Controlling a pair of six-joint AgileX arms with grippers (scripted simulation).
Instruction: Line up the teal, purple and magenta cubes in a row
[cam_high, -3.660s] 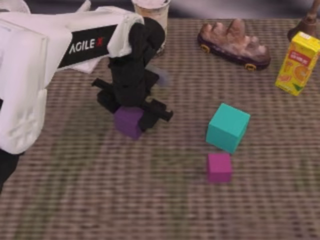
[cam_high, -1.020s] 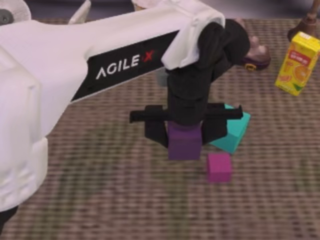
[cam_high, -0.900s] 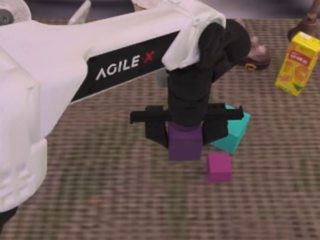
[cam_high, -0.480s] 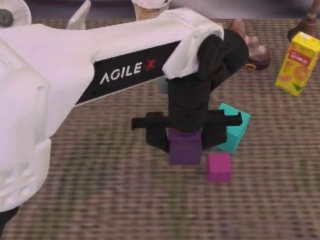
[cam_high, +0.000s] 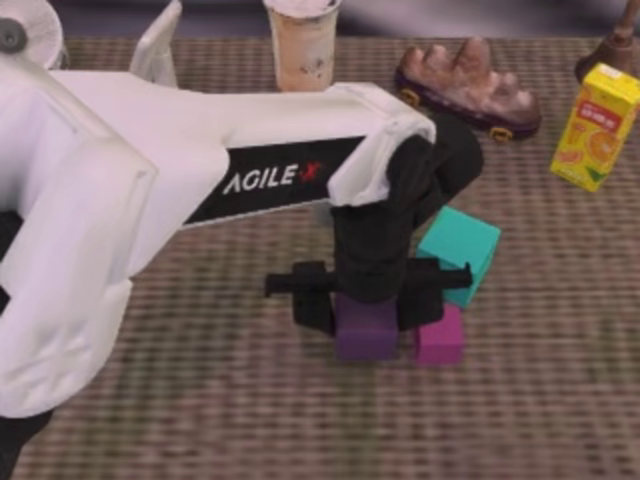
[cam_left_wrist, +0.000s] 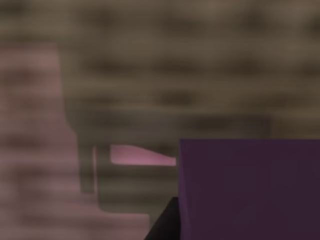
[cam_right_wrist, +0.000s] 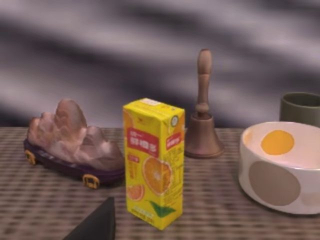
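My left gripper (cam_high: 367, 308) is shut on the dark purple cube (cam_high: 365, 332), with a black finger on either side of it. The purple cube is low over the woven mat, just left of the small magenta cube (cam_high: 441, 340) and almost level with it. Behind the magenta one, slightly to the right, sits the larger teal cube (cam_high: 463, 245), partly covered by my wrist. In the left wrist view the purple cube (cam_left_wrist: 250, 190) fills the near corner beside one dark finger (cam_left_wrist: 167, 227). The right arm is outside the top view; its wrist view shows only one dark fingertip (cam_right_wrist: 97, 225).
Along the back stand a cup of drink (cam_high: 303, 45), a rock ornament on a wheeled base (cam_high: 465, 85), a yellow juice carton (cam_high: 595, 125) and a wooden bell (cam_high: 615, 45). The right wrist view also shows a white spotted bowl (cam_right_wrist: 280, 167).
My left gripper has carried the purple cube from the mat's left to the middle. In the last second it came forward and down, ending beside the magenta cube.
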